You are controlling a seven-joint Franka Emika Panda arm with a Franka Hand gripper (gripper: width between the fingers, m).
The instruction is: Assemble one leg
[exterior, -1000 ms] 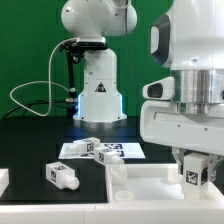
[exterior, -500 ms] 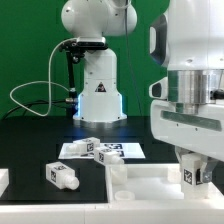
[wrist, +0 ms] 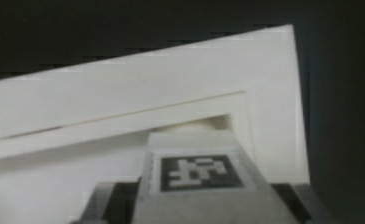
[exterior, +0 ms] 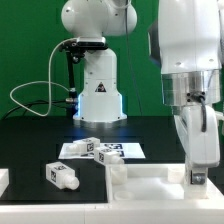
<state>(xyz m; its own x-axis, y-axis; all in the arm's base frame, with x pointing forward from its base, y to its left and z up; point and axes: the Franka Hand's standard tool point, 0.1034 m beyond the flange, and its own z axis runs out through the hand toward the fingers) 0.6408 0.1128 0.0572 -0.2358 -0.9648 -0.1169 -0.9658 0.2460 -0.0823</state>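
Observation:
My gripper (exterior: 196, 180) is low over the right end of the large white panel (exterior: 140, 182) and is shut on a leg (exterior: 196, 177), a chunky white peg with a tag marker. In the wrist view the held leg (wrist: 200, 172) stands between the dark fingers (wrist: 118, 203), its tag facing the camera, over the panel's corner (wrist: 143, 100). I cannot tell whether the leg touches the panel. Another leg (exterior: 62, 176) lies on the black table at the exterior view's left.
The marker board (exterior: 118, 150) lies behind the panel, with two more legs (exterior: 86, 147) lying on or beside it. The robot base (exterior: 97, 90) stands at the back with a cable looping to its left. A white piece (exterior: 3, 181) shows at the far left edge.
The wrist has turned about its vertical axis, so the gripper body now shows narrow instead of wide. The held leg stays over the panel's right end. The loose legs have not moved.

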